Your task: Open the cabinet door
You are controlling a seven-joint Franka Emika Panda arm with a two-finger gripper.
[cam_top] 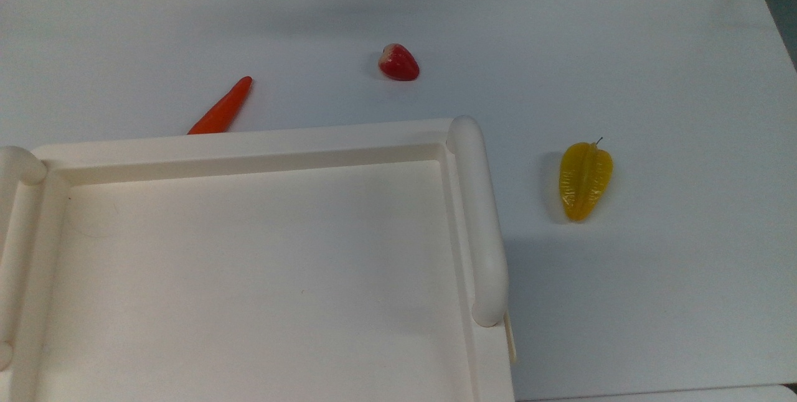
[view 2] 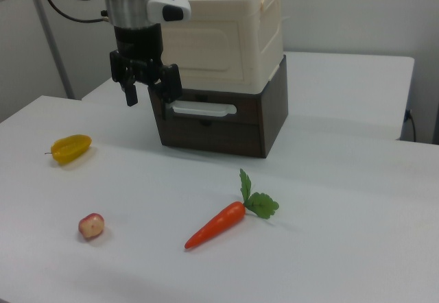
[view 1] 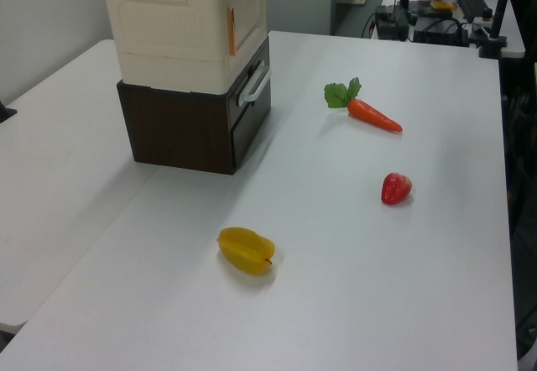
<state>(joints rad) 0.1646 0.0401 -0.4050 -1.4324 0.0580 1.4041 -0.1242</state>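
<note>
Cabinet door [view 2: 206,42], closed on the dark base's front, is faced by the hand [view 2: 147,90], held spread high up and well away from it, touching nothing. The door's handle should be hooked squarely and swung outward slowly.

We note the arm [view 2: 134,5] descending vertically from the right view's upper left; its gripper [view 2: 147,96] points downward, fingers [view 2: 128,92] parted.

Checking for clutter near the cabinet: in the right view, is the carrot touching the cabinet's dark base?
No. The carrot lies on the table, clearly apart from the dark base.
</note>
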